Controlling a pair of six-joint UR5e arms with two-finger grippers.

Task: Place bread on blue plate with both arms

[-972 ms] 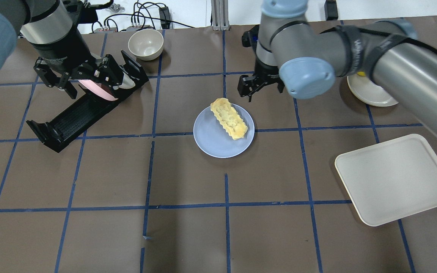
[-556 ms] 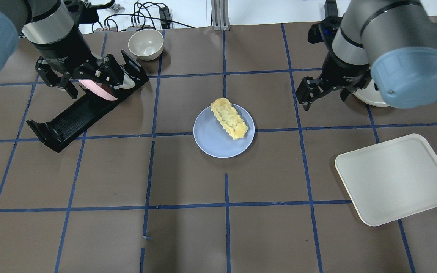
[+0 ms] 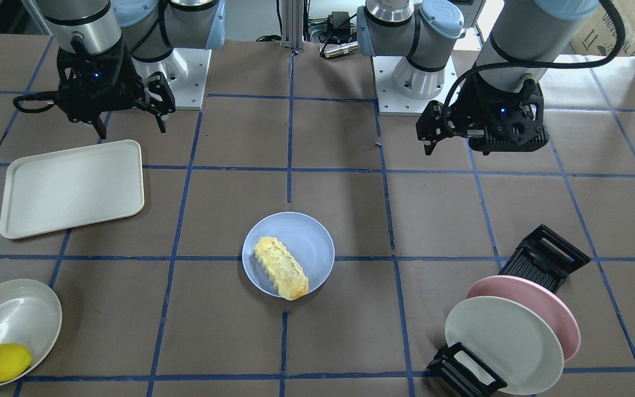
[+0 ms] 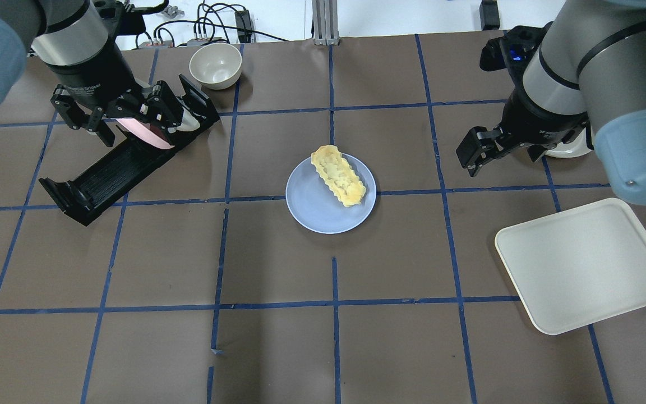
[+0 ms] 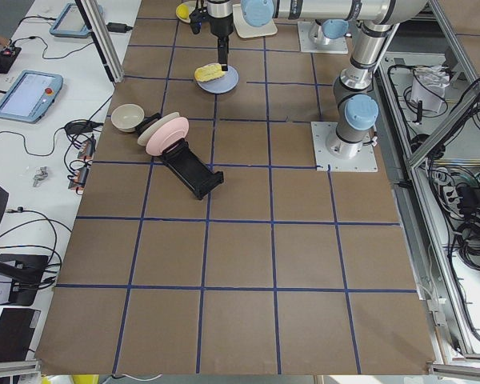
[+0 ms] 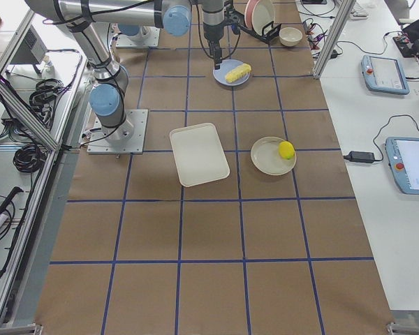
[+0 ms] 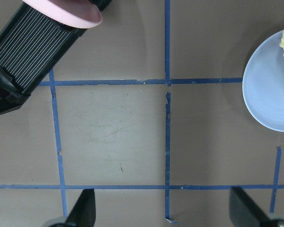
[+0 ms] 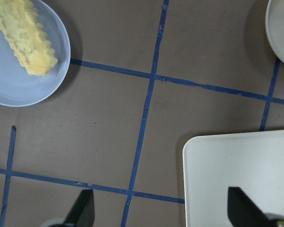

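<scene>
The bread point(image 4: 338, 175), a pale-yellow ridged loaf, lies diagonally on the right half of the blue plate point(image 4: 312, 210) at the table's middle. It also shows in the front view, bread point(image 3: 280, 267) on plate point(image 3: 309, 240). My left gripper point(image 4: 135, 128) is open and empty above the bare table, well left of the plate. My right gripper point(image 4: 502, 160) is open and empty, well right of the plate. The left wrist view shows the plate's edge point(image 7: 270, 94). The right wrist view shows the bread point(image 8: 26, 38) on the plate point(image 8: 19, 82).
A black dish rack point(image 4: 115, 163) with a pink plate point(image 3: 563, 317) and a cream-white plate point(image 3: 502, 342) stands at the left. A beige bowl point(image 4: 215, 65) sits behind it. A white tray point(image 4: 586, 264) lies front right. A lemon point(image 3: 2, 362) sits on a cream plate point(image 3: 11, 311).
My right gripper has moved away from the plate's far right edge, to the right and a little toward the robot. The left arm, bread and plate have not moved.
</scene>
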